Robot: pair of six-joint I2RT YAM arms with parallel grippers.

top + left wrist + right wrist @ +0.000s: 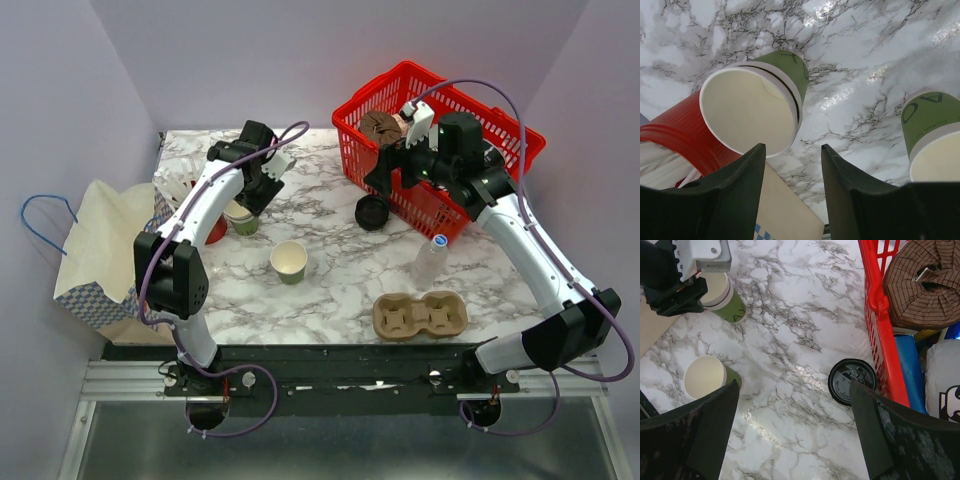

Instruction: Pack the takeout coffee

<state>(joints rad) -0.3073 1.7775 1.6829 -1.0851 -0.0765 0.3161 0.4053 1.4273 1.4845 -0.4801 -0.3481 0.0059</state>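
A nested stack of green paper cups and a single matching one on the table [340, 290], both open-topped, so I can't say for sure which one the lid belongs to. Going by position, it is probably one of the stacked green cups [760, 105] just past the tips of the left pincer [792, 150], nearer its left finger. The stack stands upright beside a red cup [675, 132]; can't tell if they touch. The single green cup [932, 135] is off past the right finger, apart.

Left pincer: fingers partly apart, nothing between them, not touching the stack.

Right pincer [794, 390]: spread wide, empty, hanging above the table. The black lid [852, 381] lies flat just ahead of its right finger, next to the red basket [875, 300].

Handling, as a judgement:
- **Cup:** no liquid visible inside, so very light and easy to tip or shove.
- **Cup wall:** thin paper that dents under a hard squeeze. The rolled rim is the stiffest part.
- **Cup grip:** across the wall just under the rim, with light pressure.
- **Lid:** thin, smooth plastic lying flat, so it is likely to slide. Pinch it by the raised edge and press it on evenly.

A cardboard carrier [420, 315] is near the arm bases, and a paper bag [100, 240] is off the table's left side.
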